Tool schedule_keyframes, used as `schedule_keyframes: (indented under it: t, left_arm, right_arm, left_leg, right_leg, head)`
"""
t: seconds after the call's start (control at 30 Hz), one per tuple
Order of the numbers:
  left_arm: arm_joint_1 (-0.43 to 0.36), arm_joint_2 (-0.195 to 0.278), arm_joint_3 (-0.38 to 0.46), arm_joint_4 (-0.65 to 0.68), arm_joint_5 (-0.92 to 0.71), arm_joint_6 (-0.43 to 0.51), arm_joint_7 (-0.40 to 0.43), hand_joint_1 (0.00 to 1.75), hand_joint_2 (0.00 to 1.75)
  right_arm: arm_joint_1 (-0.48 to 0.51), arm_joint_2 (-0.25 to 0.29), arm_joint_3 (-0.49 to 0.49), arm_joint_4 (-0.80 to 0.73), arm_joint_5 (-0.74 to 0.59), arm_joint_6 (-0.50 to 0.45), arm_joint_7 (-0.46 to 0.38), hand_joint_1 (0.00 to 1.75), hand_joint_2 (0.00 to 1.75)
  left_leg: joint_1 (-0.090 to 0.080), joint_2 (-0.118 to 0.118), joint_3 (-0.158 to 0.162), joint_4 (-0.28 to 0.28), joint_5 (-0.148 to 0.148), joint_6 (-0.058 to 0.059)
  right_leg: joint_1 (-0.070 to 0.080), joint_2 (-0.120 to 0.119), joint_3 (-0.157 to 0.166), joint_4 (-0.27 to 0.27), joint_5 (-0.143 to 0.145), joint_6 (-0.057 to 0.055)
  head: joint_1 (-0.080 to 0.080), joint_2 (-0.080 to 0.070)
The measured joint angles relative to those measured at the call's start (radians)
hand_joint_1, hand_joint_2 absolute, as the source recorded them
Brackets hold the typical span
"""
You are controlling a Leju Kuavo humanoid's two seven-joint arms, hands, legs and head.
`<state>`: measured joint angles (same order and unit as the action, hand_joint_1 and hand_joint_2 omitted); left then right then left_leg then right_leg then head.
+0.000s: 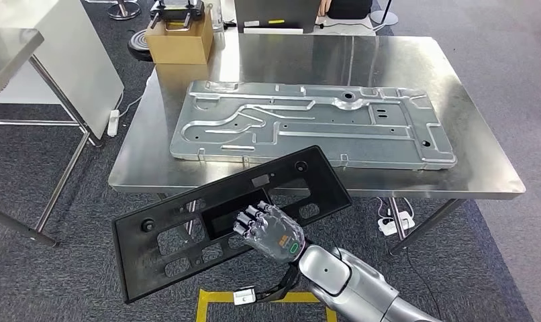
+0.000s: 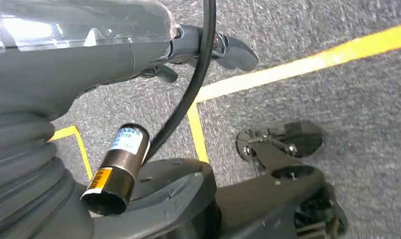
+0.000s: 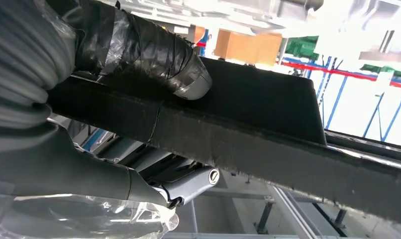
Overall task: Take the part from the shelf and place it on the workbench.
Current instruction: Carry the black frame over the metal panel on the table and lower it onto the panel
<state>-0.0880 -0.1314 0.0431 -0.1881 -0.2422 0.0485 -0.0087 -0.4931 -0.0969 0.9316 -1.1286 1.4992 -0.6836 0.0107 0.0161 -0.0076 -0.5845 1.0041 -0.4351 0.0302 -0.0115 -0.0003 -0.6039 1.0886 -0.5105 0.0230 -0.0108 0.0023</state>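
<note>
Currently the right hand (image 1: 271,230) grips the flat black plastic panel with rectangular cut-outs (image 1: 187,235) — fingers rest on the front at the central recess, thumb (image 3: 153,52) pressed on the panel's back. The panel is tilted, its far corner overlapping the near edge of the stainless-steel tabletop (image 1: 482,154), just beside the large embossed grey sheet-metal plate (image 1: 308,124). A cardboard box (image 1: 180,41) stands at the far-left corner. The left hand (image 2: 188,50) hangs over grey carpet — its fingers are apart.
</note>
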Motion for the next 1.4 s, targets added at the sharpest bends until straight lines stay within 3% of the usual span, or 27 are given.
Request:
schedule_keyframes:
  t: [0.1, 0.13, 0.17, 0.2, 0.23, 0.3, 0.33, 0.43, 0.5, 0.6, 0.63, 0.67, 0.7, 0.77, 0.83, 0.9, 1.0, 1.03, 1.1, 1.13, 1.17, 1.2, 1.27, 1.3, 1.33, 1.4]
  left_arm:
    - [0.0, -0.001, 0.0, 0.0, 0.0, 0.0, 0.0, 0.0, 1.75]
    - [0.001, -0.001, 0.0, 0.0, 0.0, 0.0, 0.0, 0.0, 1.75]
    - [0.003, -0.001, 0.0, 0.0, 0.0, 0.0, 0.0, 0.0, 1.75]
    - [0.004, -0.001, 0.0, 0.0, 0.001, 0.001, 0.0, 0.0, 1.75]
    - [0.006, -0.002, 0.0, 0.0, 0.001, 0.002, 0.0, 0.0, 1.75]
    - [0.007, -0.003, 0.001, 0.0, 0.002, 0.004, -0.001, 0.0, 1.75]
    - [0.008, -0.004, 0.002, 0.0, 0.003, 0.004, -0.002, 0.0, 1.75]
    - [0.011, -0.004, 0.004, 0.0, 0.003, 0.006, -0.004, 0.0, 1.75]
    - [0.012, -0.004, 0.005, 0.0, 0.004, 0.006, -0.006, 0.0, 1.75]
    - [0.012, -0.004, 0.01, 0.0, 0.006, 0.006, -0.013, 0.0, 1.75]
    - [0.012, -0.004, 0.012, 0.0, 0.007, 0.007, -0.014, 0.0, 1.75]
    - [0.012, -0.004, 0.014, 0.0, 0.008, 0.007, -0.015, 0.0, 1.75]
    - [0.012, -0.004, 0.016, 0.0, 0.008, 0.007, -0.016, 0.0, 1.75]
    - [0.014, -0.004, 0.02, 0.0, 0.008, 0.007, -0.016, 0.0, 1.75]
    - [0.017, -0.004, 0.024, 0.0, 0.009, 0.008, -0.017, 0.0, 1.75]
    - [0.02, -0.004, 0.026, 0.0, 0.009, 0.01, -0.019, 0.0, 1.75]
    - [0.025, -0.003, 0.03, 0.0, 0.01, 0.012, -0.02, 0.0, 1.75]
    - [0.025, -0.004, 0.03, 0.0, 0.01, 0.013, -0.021, 0.0, 1.75]
    - [0.025, -0.004, 0.033, 0.0, 0.01, 0.014, -0.021, 0.0, 1.75]
    - [0.026, -0.005, 0.035, 0.0, 0.01, 0.014, -0.021, 0.0, 1.75]
    - [0.026, -0.005, 0.036, 0.0, 0.01, 0.014, -0.021, 0.0, 1.75]
    - [0.028, -0.005, 0.038, 0.0, 0.01, 0.014, -0.022, 0.0, 1.75]
    - [0.031, -0.005, 0.039, 0.0, 0.009, 0.014, -0.022, 0.0, 1.75]
    - [0.031, -0.005, 0.04, 0.0, 0.009, 0.014, -0.022, 0.0, 1.75]
    - [0.03, -0.005, 0.04, 0.0, 0.008, 0.014, -0.023, 0.0, 1.75]
    - [0.028, -0.005, 0.043, 0.0, 0.006, 0.014, -0.024, 0.0, 1.75]
  right_arm:
    - [0.003, -0.001, 0.0, 0.0, 0.0, 0.0, 0.0, 1.75, 1.75]
    - [0.005, -0.002, 0.0, 0.0, 0.002, 0.0, 0.001, 1.75, 1.75]
    - [0.007, -0.004, 0.0, 0.0, 0.004, 0.0, 0.004, 1.75, 1.75]
    - [0.008, -0.006, 0.0, 0.0, 0.007, 0.0, 0.007, 1.75, 1.75]
    - [0.008, -0.009, -0.001, 0.0, 0.01, 0.0, 0.011, 1.75, 1.75]
    - [0.007, -0.018, -0.006, -0.002, 0.016, 0.0, 0.02, 1.75, 1.75]
    - [0.007, -0.024, -0.009, -0.003, 0.019, 0.0, 0.023, 1.75, 1.75]
    - [0.01, -0.042, -0.022, -0.006, 0.031, 0.003, 0.03, 1.75, 1.75]
    - [0.013, -0.051, -0.035, -0.01, 0.042, 0.006, 0.039, 1.75, 1.75]
    - [0.026, -0.064, -0.06, -0.017, 0.057, 0.006, 0.057, 1.75, 1.75]
    - [0.033, -0.07, -0.069, -0.017, 0.06, 0.006, 0.061, 1.75, 1.75]
    - [0.04, -0.075, -0.077, -0.018, 0.062, 0.006, 0.065, 1.75, 1.75]
    - [0.046, -0.08, -0.084, -0.02, 0.064, 0.006, 0.067, 1.75, 1.75]
    - [0.054, -0.089, -0.098, -0.026, 0.065, 0.007, 0.075, 1.75, 1.75]
    - [0.061, -0.098, -0.114, -0.035, 0.066, 0.009, 0.09, 1.75, 1.75]
    - [0.066, -0.111, -0.128, -0.043, 0.066, 0.011, 0.105, 1.75, 1.75]
    - [0.073, -0.126, -0.143, -0.053, 0.067, 0.011, 0.116, 1.75, 1.75]
    - [0.075, -0.131, -0.148, -0.057, 0.067, 0.011, 0.122, 1.75, 1.75]
    - [0.082, -0.14, -0.159, -0.062, 0.067, 0.011, 0.134, 1.75, 1.75]
    - [0.088, -0.146, -0.164, -0.064, 0.067, 0.011, 0.139, 1.75, 1.75]
    - [0.094, -0.151, -0.169, -0.064, 0.067, 0.011, 0.141, 1.75, 1.75]
    - [0.099, -0.156, -0.174, -0.065, 0.067, 0.011, 0.142, 1.75, 1.75]
    - [0.104, -0.164, -0.184, -0.069, 0.067, 0.011, 0.14, 1.75, 1.75]
    - [0.103, -0.167, -0.189, -0.071, 0.067, 0.012, 0.138, 1.75, 1.75]
    - [0.103, -0.169, -0.195, -0.073, 0.067, 0.012, 0.136, 1.75, 1.75]
    - [0.105, -0.171, -0.202, -0.077, 0.068, 0.013, 0.132, 1.75, 1.75]
  left_leg:
    - [-0.002, 0.001, 0.002, -0.001, -0.003, 0.007]
    - [-0.002, 0.0, 0.003, -0.001, -0.005, 0.008]
    - [-0.003, 0.0, 0.005, 0.0, -0.007, 0.007]
    - [-0.003, -0.001, 0.009, 0.001, -0.01, 0.006]
    - [-0.003, -0.001, 0.013, 0.003, -0.013, 0.004]
    - [-0.006, -0.003, 0.017, 0.007, -0.021, -0.003]
    - [-0.007, -0.003, 0.017, 0.008, -0.023, -0.007]
    - [-0.008, -0.003, 0.018, 0.007, -0.027, -0.024]
    - [-0.007, 0.0, 0.006, 0.038, -0.05, -0.034]
    - [-0.003, 0.002, -0.085, 0.222, -0.134, -0.046]
    - [-0.003, 0.002, -0.116, 0.276, -0.147, -0.048]
    - [-0.003, 0.003, -0.131, 0.295, -0.14, -0.049]
    - [-0.002, 0.003, -0.125, 0.274, -0.114, -0.048]
    - [-0.003, 0.003, -0.066, 0.144, -0.039, -0.041]
    - [-0.008, 0.004, -0.015, 0.037, -0.005, -0.03]
    - [-0.013, 0.002, -0.007, 0.015, -0.01, -0.02]
    - [-0.008, 0.001, 0.002, 0.001, -0.004, -0.003]
    - [-0.006, 0.002, 0.006, -0.005, -0.003, 0.003]
    - [-0.007, 0.003, 0.01, -0.006, -0.006, 0.011]
    - [-0.007, 0.003, 0.011, -0.005, -0.009, 0.013]
    - [-0.007, 0.001, 0.014, -0.004, -0.011, 0.014]
    - [-0.007, 0.0, 0.018, -0.003, -0.015, 0.013]
    - [-0.007, -0.002, 0.027, 0.003, -0.027, 0.008]
    - [-0.008, -0.002, 0.029, 0.007, -0.033, 0.003]
    - [-0.01, -0.002, 0.03, 0.01, -0.038, -0.002]
    - [-0.013, -0.002, 0.029, 0.012, -0.045, -0.012]
  right_leg:
    - [-0.002, 0.001, -0.104, 0.193, -0.08, 0.006]
    - [-0.002, 0.001, -0.127, 0.227, -0.083, 0.007]
    - [-0.002, 0.001, -0.131, 0.223, -0.065, 0.007]
    - [-0.002, 0.0, -0.112, 0.178, -0.03, 0.005]
    - [-0.002, 0.0, -0.079, 0.105, 0.013, 0.002]
    - [0.001, 0.001, -0.019, -0.021, 0.063, -0.007]
    - [0.004, 0.001, -0.005, -0.052, 0.069, -0.011]
    - [0.005, 0.004, -0.001, -0.064, 0.066, -0.022]
    - [0.0, 0.004, 0.006, -0.071, 0.067, -0.033]
    - [-0.001, 0.0, 0.013, -0.073, 0.062, -0.044]
    - [-0.001, -0.001, 0.014, -0.072, 0.06, -0.045]
    - [-0.001, -0.001, 0.016, -0.071, 0.058, -0.045]
    - [-0.001, -0.001, 0.019, -0.069, 0.054, -0.044]
    - [-0.001, 0.002, 0.028, -0.066, 0.046, -0.04]
    - [0.002, 0.004, 0.031, -0.063, 0.039, -0.031]
    - [0.003, 0.005, 0.031, -0.066, 0.038, -0.018]
    - [0.003, 0.002, 0.025, -0.046, 0.022, -0.003]
    - [0.003, 0.002, 0.006, -0.008, 0.001, 0.001]
    - [0.001, 0.001, -0.061, 0.119, -0.056, 0.004]
    - [-0.001, 0.001, -0.097, 0.18, -0.074, 0.007]
    - [-0.003, 0.001, -0.119, 0.211, -0.073, 0.008]
    - [-0.005, 0.001, -0.122, 0.204, -0.051, 0.009]
    - [-0.008, 0.001, -0.074, 0.082, 0.03, 0.008]
    - [-0.007, 0.001, -0.046, 0.018, 0.058, 0.007]
    - [-0.006, 0.001, -0.027, -0.027, 0.073, 0.003]
    - [-0.001, 0.003, -0.017, -0.05, 0.07, -0.006]
  head:
    - [0.0, 0.0]
    - [0.0, 0.0]
    - [0.0, 0.0]
    - [0.0, 0.0]
    - [0.001, 0.0]
    - [0.0, 0.0]
    - [0.0, 0.0]
    - [0.0, 0.0]
    - [0.0, 0.0]
    - [0.0, 0.0]
    - [0.0, 0.0]
    - [0.0, 0.0]
    - [0.0, 0.0]
    - [0.0, 0.0]
    - [0.0, 0.0]
    - [0.0, 0.0]
    - [0.0, 0.0]
    - [0.001, 0.0]
    - [0.001, 0.0]
    - [0.001, 0.0]
    - [0.001, 0.0]
    - [0.001, 0.0]
    - [0.001, 0.0]
    - [0.001, 0.0]
    - [0.001, 0.0]
    - [0.0, 0.0]
